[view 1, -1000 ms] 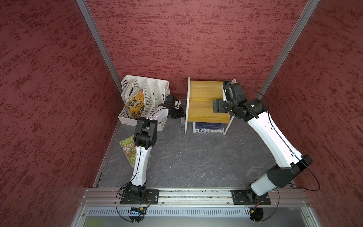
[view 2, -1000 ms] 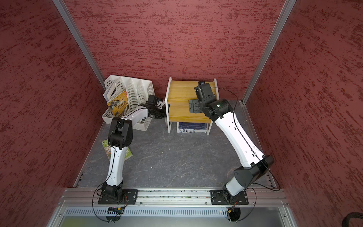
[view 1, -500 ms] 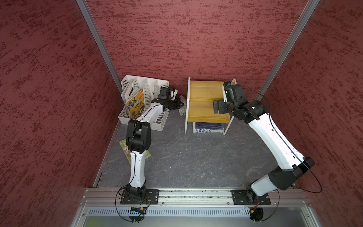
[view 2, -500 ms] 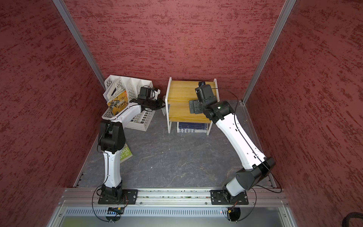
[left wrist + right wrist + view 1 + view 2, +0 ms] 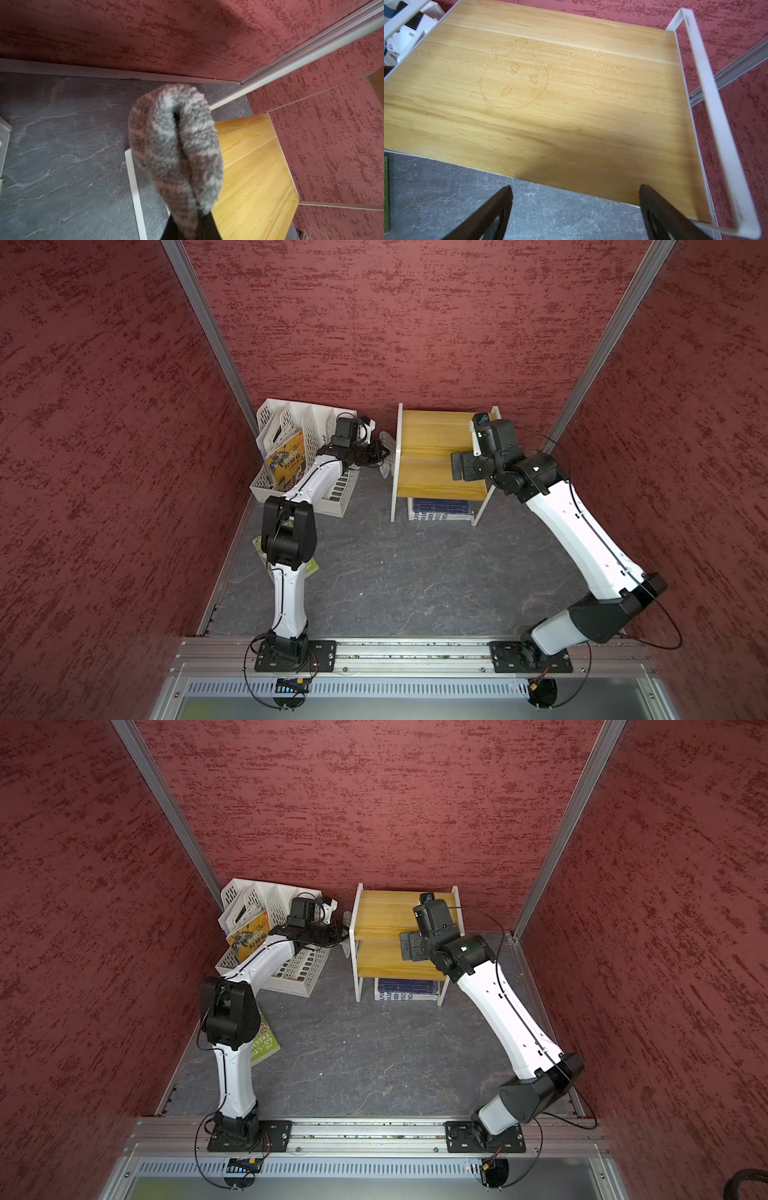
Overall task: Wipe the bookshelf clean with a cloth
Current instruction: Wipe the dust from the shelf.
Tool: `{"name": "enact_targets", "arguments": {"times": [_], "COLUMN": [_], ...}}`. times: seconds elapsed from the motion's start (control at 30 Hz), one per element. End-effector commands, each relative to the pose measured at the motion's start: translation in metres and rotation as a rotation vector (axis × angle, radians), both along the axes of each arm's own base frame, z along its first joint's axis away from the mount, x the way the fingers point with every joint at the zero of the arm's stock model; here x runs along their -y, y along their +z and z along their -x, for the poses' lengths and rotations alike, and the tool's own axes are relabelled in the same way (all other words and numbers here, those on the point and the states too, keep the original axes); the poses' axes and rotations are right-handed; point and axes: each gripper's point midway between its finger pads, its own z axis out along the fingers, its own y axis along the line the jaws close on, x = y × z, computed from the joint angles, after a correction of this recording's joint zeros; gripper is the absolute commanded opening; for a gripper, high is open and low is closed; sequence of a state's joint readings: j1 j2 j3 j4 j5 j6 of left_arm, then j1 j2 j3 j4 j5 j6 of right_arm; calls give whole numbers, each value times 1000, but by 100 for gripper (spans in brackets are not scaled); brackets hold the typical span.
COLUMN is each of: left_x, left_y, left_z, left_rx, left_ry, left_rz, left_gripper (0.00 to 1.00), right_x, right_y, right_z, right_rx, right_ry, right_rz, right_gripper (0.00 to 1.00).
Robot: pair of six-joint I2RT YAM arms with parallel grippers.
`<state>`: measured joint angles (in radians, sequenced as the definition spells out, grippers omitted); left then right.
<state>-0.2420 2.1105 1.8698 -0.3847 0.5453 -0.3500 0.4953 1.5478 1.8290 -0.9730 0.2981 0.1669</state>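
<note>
Cloth [image 5: 176, 149] hangs bunched from the left gripper [image 5: 374, 452] — its jaws pinched tight on the fabric — just beside a side panel of the bookshelf [image 5: 432, 472], while the right gripper [image 5: 575, 187] hovers spread wide above the lower board.

- one bookshelf [image 5: 432, 435], with two wooden tiers
- one cloth [image 5: 176, 149]
- one white file organizer [image 5: 338, 497], four slots
- at least three books: one green book [image 5: 265, 1047] on the worktop, one yellow book [image 5: 286, 460] in the organizer, one dark blue book [image 5: 440, 507] under the bookshelf
- two robot arms: left arm [image 5: 289, 605], right arm [image 5: 582, 531]
</note>
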Motion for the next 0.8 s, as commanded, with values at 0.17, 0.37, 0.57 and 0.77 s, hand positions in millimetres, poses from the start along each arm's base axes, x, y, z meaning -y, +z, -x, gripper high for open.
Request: {"name": "enact_targets", "arguments": {"times": [0.17, 0.37, 0.57, 0.77], "left_x": [-6, 2, 8, 1], "left_y": [-81, -104, -128, -109], "left_z": [-4, -5, 1, 6], "left_rx": [-152, -184, -230, -197], "left_ry": [53, 42, 28, 31], "left_rz": [-80, -39, -43, -53], "left_gripper": [0, 0, 0, 0], "right_x": [5, 6, 5, 4], "right_y": [-30, -33, -34, -36], "right_z": [13, 14, 14, 13], "right_rx": [-115, -123, -124, -128], "right_ry": [1, 1, 2, 2], "right_rz": [27, 30, 32, 31], "right_gripper": [98, 98, 98, 98]}}
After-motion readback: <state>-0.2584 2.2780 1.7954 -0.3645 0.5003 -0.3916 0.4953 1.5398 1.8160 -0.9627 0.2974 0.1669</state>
